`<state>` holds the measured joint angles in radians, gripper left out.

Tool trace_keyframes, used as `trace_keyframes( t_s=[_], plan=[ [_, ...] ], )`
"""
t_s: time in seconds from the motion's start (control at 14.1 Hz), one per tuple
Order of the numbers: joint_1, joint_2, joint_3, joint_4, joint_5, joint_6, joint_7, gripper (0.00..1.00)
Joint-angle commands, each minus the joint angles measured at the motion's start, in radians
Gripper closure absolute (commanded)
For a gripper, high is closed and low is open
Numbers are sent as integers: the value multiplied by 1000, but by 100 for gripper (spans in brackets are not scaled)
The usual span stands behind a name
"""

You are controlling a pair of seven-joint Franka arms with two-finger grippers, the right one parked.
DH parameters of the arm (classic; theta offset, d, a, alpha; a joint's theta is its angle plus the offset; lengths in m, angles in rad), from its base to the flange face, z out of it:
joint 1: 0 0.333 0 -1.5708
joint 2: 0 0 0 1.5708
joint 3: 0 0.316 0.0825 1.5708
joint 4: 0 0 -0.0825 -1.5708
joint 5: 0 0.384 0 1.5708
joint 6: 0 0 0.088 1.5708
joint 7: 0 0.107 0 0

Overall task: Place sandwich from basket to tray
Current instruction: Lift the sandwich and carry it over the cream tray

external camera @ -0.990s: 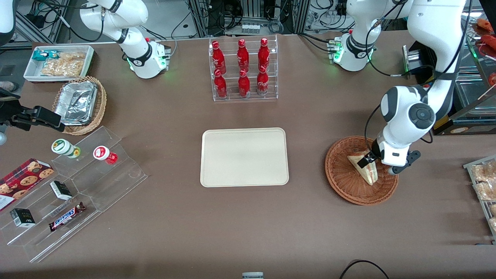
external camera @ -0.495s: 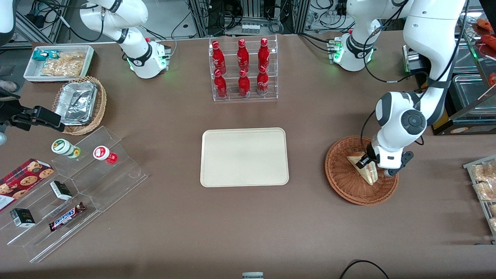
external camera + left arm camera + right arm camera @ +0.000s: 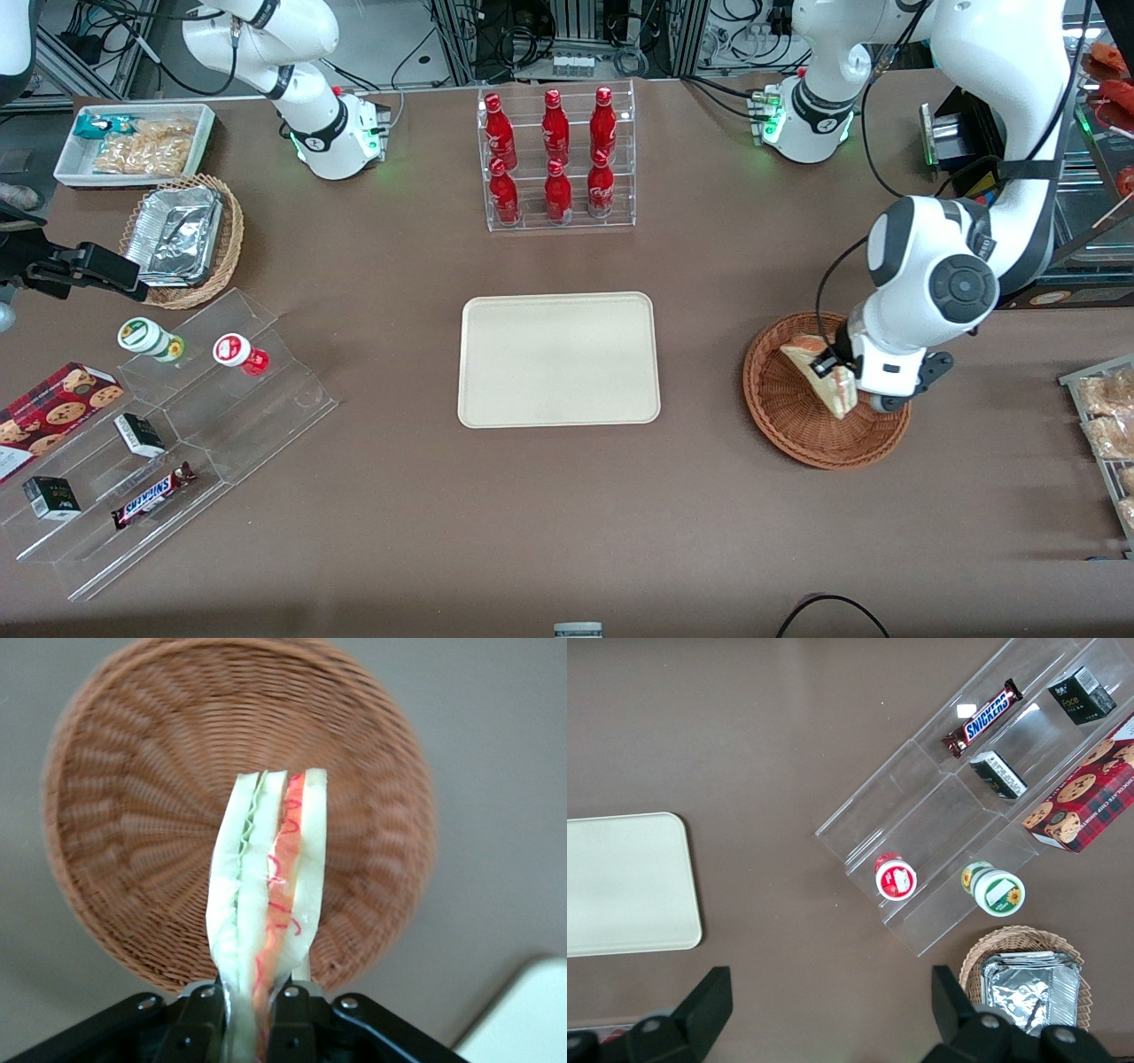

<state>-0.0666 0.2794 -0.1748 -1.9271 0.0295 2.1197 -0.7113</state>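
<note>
The sandwich [image 3: 819, 372] is a pale bread wedge with red and green filling. My left gripper [image 3: 840, 368] is shut on it and holds it lifted above the reddish-brown wicker basket [image 3: 788, 416]. In the left wrist view the sandwich [image 3: 266, 877] hangs pinched between the fingers [image 3: 202, 1028] of the gripper [image 3: 252, 1014], with the basket [image 3: 124, 842] below it. The cream tray [image 3: 558, 359] lies flat at the table's middle, toward the parked arm from the basket, and shows in the right wrist view [image 3: 620, 886].
An acrylic rack of red bottles [image 3: 556, 159] stands farther from the camera than the tray. A clear stepped stand with snacks [image 3: 168, 425], a tan basket of foil trays [image 3: 182, 239] and a white bin [image 3: 133, 142] lie toward the parked arm's end. Bagged pastries [image 3: 1107, 416] lie beside the basket.
The gripper has risen with the sandwich, lifting it off the basket floor and shifting it slightly toward the tray.
</note>
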Motion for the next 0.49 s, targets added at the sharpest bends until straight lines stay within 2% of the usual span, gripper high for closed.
trace_keyframes(
  t_s=[0.0, 0.21, 0.35, 0.42],
  plan=[
    [-1, 50, -66, 74, 23, -21, 177, 90],
    [-2, 139, -187, 178, 62, -44, 193, 94],
    [-25, 188, -267, 229, 134, -44, 100, 98],
    [-68, 213, -267, 259, 168, -46, 49, 99]
  ],
)
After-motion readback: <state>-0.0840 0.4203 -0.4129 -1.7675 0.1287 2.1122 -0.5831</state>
